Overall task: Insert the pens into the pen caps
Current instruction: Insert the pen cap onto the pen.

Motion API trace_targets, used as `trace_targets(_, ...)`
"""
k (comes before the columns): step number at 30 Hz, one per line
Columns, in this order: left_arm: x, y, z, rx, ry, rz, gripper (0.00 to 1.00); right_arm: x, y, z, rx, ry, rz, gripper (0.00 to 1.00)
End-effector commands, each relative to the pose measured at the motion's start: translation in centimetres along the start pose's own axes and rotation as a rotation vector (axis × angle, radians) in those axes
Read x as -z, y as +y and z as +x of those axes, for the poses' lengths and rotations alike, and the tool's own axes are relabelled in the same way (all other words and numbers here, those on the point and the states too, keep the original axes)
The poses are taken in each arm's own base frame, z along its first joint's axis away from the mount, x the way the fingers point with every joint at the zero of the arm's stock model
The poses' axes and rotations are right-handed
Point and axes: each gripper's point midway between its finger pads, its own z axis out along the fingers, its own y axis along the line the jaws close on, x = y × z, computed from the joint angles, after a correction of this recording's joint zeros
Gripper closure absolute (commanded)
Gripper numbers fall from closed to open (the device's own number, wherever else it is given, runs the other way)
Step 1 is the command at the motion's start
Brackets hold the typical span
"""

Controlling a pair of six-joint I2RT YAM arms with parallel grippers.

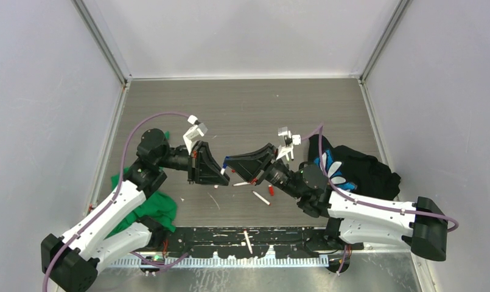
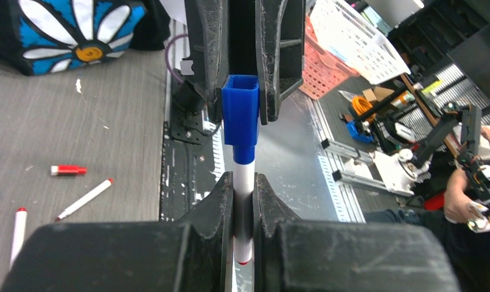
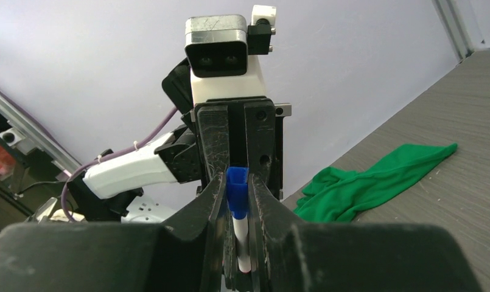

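Note:
My left gripper (image 2: 243, 185) is shut on a white pen (image 2: 243, 194) with a red rear end. My right gripper (image 3: 237, 182) is shut on a blue pen cap (image 3: 237, 191). The grippers meet above the table's middle, the left (image 1: 224, 177) just nearer than the right (image 1: 226, 162). The pen's blue collar sits in the mouth of the cap (image 2: 240, 115). In the top view the cap (image 1: 225, 159) shows as a small blue spot. Loose white pens (image 1: 261, 198) and a red cap (image 1: 271, 191) lie on the table below the grippers.
A green cloth (image 1: 148, 207) lies at the near left, under the left arm. A black cloth with a blue-and-white flower (image 1: 352, 170) lies at the right. A red capped piece (image 2: 67, 170) and two red-tipped pens (image 2: 84, 199) lie on the table. One pen (image 1: 247, 241) rests on the base rail.

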Motion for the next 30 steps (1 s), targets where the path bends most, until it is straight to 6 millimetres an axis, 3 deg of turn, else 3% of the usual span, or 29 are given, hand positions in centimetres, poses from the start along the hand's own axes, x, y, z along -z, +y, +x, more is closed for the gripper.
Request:
trace_targets(1,0.1,0.0,-5.3,-0.231,-0.169,-0.079,1.00,7.1,-1.2,15.8,-0.102,0.606,-0.015,0.99)
trace_targets(8,0.1,-0.8,-5.2,-0.240,-0.162,-0.034,1.00,10.5,-1.3,19.9,-0.113,0.778,-0.028,0.99)
trace_targets(15,0.2,-0.6,-5.4,-0.233,-0.169,-0.031,1.00,12.6,-0.9,21.9,-0.133,0.906,-0.059,0.99)
trace_targets(19,0.4,0.7,-4.9,-0.233,-0.156,-0.102,1.00,9.9,-1.0,18.5,-0.082,0.763,0.022,0.99)
trace_targets(22,-0.3,0.7,-3.7,-0.238,-0.109,-0.094,1.00,6.3,-0.8,13.8,-0.013,0.578,0.096,0.99)
trace_targets(25,-1.4,1.0,-0.9,-0.246,0.040,-0.102,0.98,3.4,-0.1,9.3,0.046,0.393,0.117,0.99)
trace_targets(28,-2.3,1.4,1.5,-0.283,0.147,-0.116,0.92,1.9,0.5,6.4,0.110,0.287,0.118,0.99)
trace_targets(30,-2.3,1.5,1.6,-0.281,0.150,-0.124,0.83,1.5,0.3,5.4,0.154,0.259,0.134,0.99)
